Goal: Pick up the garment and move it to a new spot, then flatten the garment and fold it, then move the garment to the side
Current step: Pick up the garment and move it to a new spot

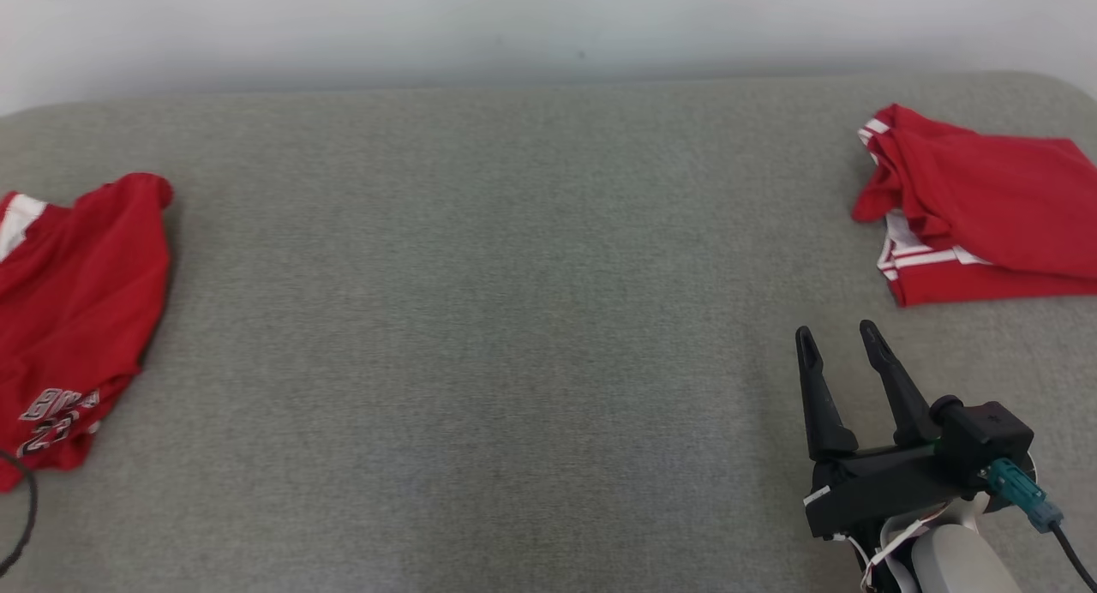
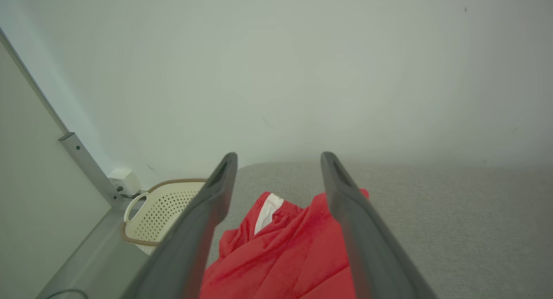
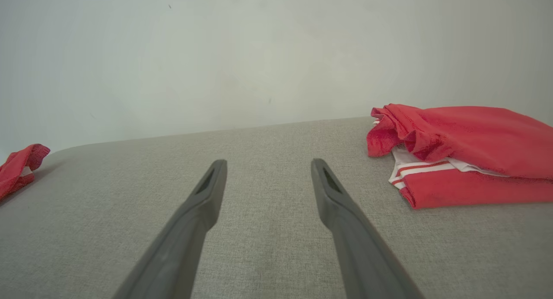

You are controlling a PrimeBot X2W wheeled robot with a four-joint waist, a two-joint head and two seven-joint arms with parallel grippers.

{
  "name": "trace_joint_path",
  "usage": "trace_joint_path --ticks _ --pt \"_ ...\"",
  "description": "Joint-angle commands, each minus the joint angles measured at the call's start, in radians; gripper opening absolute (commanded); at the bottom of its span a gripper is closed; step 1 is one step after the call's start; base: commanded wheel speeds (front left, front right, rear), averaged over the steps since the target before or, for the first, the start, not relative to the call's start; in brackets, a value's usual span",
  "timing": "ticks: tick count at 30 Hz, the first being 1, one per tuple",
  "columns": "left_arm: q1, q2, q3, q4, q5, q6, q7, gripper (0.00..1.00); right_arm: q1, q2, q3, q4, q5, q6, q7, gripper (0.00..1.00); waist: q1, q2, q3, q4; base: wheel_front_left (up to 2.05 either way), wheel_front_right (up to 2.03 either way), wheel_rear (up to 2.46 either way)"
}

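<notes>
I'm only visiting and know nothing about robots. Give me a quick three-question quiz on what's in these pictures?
1. True or false: the crumpled red jersey with white lettering is held in the right tool.
2. What lies at the robot's right on the grey fabric surface? A) a folded red clothing pile with white stripes B) a blue towel C) a shoe
3. Fill in: in the left wrist view, beside the surface's edge, stands a cream perforated plastic ____.
Key: 1 false; 2 A; 3 basket
</notes>
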State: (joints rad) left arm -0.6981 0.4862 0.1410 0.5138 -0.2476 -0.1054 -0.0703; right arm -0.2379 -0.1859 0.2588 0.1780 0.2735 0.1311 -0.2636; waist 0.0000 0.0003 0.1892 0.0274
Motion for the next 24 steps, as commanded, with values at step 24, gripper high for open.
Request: trace_joint_path --ticks 24 --pt "-0.134 0.063 -0.114 0.425 -0.085 -0.023 0.316 1.0 -0.056 -0.029 0.016 0.003 -0.004 -0.001 -0.001 1.0 0.0 -0.0003 0.14 -0.114 0.0 0.0 0.0"
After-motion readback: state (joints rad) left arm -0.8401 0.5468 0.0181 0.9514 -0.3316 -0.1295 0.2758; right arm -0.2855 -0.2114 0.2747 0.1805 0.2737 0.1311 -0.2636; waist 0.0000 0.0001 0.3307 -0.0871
